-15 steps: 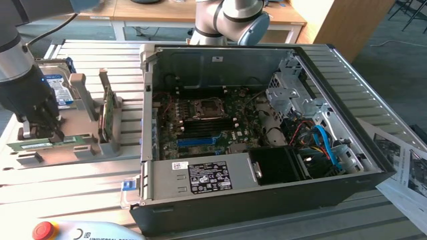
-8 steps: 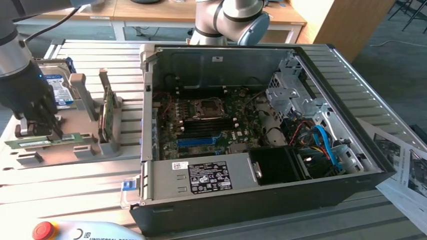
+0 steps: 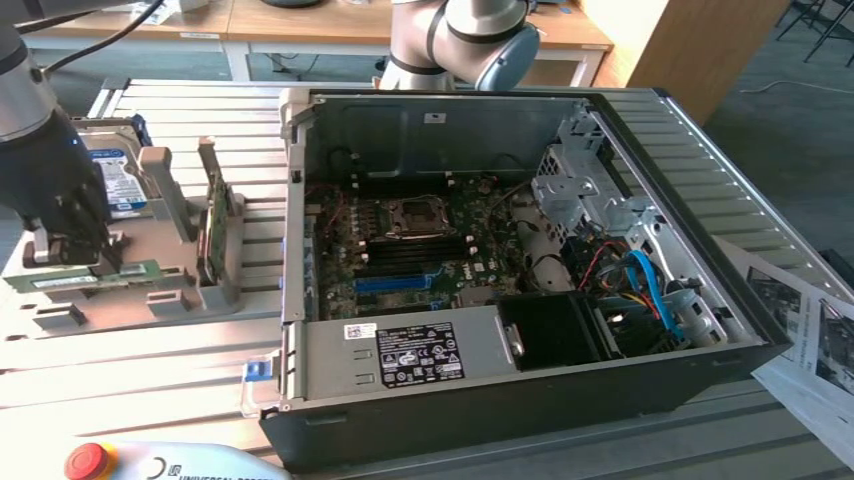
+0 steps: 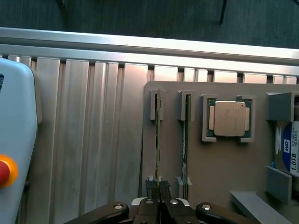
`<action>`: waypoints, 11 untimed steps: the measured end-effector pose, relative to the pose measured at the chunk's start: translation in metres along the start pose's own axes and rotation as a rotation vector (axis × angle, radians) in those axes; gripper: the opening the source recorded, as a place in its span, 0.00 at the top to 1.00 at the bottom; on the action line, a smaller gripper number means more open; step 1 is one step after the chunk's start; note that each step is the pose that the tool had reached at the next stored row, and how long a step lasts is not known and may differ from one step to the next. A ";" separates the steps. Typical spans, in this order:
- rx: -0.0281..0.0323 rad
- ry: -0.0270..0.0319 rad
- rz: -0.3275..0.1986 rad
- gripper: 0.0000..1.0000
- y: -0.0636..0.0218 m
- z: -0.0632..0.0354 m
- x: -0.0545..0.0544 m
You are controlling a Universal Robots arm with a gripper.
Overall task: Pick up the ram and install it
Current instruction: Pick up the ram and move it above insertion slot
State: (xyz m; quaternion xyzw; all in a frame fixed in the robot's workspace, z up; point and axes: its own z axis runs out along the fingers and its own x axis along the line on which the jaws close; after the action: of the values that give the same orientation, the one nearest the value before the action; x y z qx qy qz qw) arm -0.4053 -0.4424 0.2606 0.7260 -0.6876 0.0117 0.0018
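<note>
One slatted metal tabletop [image 3: 147,370] carries everything. Its biggest load is an open computer case [image 3: 534,405], lying on its side in the middle with the motherboard [image 3: 400,240] exposed. The robot arm [image 3: 467,40] rises from the far edge of the tabletop behind the case and reaches down over the edge at the exterior view's left.

Under it there lies a flat grey holder [image 3: 147,305], just beside the case. A pale teach pendant [image 3: 174,465] [image 4: 16,140] with a red button [image 3: 87,460] [image 4: 3,170] rests at the near corner, apart from the holder. In the holder, a silver hard drive [image 3: 118,180] [image 4: 288,156] with a blue label leans at the far side. A broader green expansion card [image 3: 214,235] stands upright on the side nearest the case.

The ram [image 3: 67,280] [image 4: 158,135] hangs from the gripper above the slot along the holder's edge that faces the pendant. A second thin board [image 4: 186,135] stands in the next slot, parallel and close but not touching. A square processor chip [image 4: 229,119] lies flat in its own recess beyond that.

The gripper [image 3: 83,258] [image 4: 160,189] is raised above the holder. In the wrist view its two dark fingertips are pressed together on either side of the ram's upper edge, near one end of the stick. The ram is out of its slot.
</note>
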 end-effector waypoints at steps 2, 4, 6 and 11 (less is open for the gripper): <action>0.0001 0.0000 0.000 0.88 -0.0001 -0.0030 0.000; 0.0000 0.0000 0.000 0.88 -0.0001 -0.0061 0.000; 0.0001 0.0000 0.001 0.88 -0.0002 -0.0092 0.000; 0.0000 0.0000 0.001 0.88 -0.0003 -0.0170 0.000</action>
State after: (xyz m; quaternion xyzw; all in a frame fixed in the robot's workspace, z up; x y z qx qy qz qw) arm -0.4053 -0.4425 0.2775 0.7257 -0.6880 0.0118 0.0018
